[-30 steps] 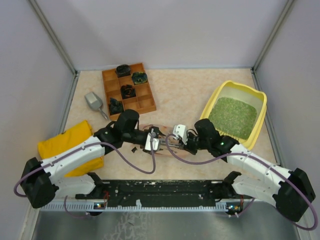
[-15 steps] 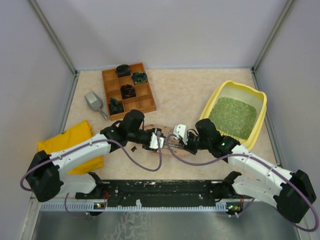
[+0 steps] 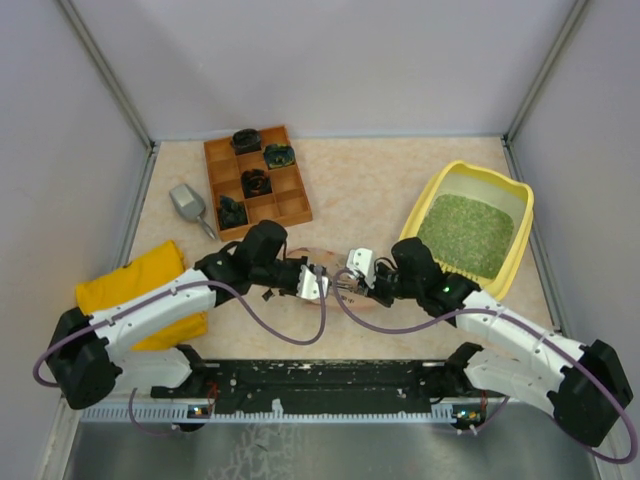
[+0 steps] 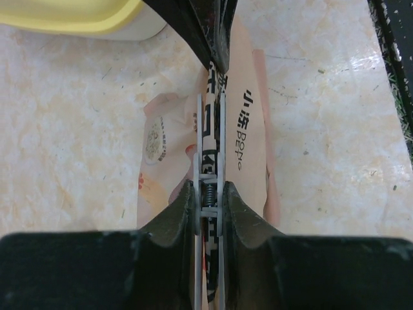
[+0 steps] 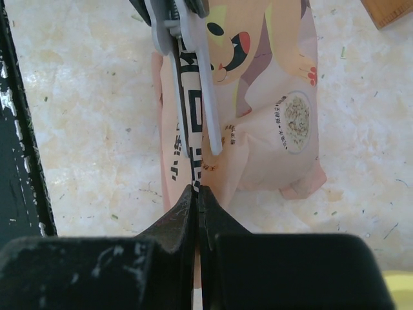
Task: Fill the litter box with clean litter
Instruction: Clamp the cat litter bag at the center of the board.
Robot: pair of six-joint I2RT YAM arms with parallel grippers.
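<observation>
The yellow litter box (image 3: 456, 172) stands at the right, with green clean litter (image 3: 465, 235) spread in it; its rim (image 4: 71, 16) also shows in the left wrist view. A pink printed pouch (image 4: 248, 129) (image 5: 271, 97) lies on the table between the arms. My right gripper (image 3: 343, 286) (image 5: 197, 190) is shut on the pouch's printed top edge. A grey spring clip (image 4: 208, 177) (image 5: 197, 71) sits on that same edge. My left gripper (image 3: 322, 283) (image 4: 210, 190) is shut on the clip's two handles.
A brown wooden compartment tray (image 3: 257, 180) with dark objects stands at the back left, a grey scoop (image 3: 187, 203) beside it. A yellow cloth bag (image 3: 135, 290) lies under the left arm. The black base rail (image 3: 320, 380) runs along the near edge.
My left arm has moved only a little at the pouch, and its jaws have closed from wide open onto the grey clip. The right gripper has kept its grip in place.
</observation>
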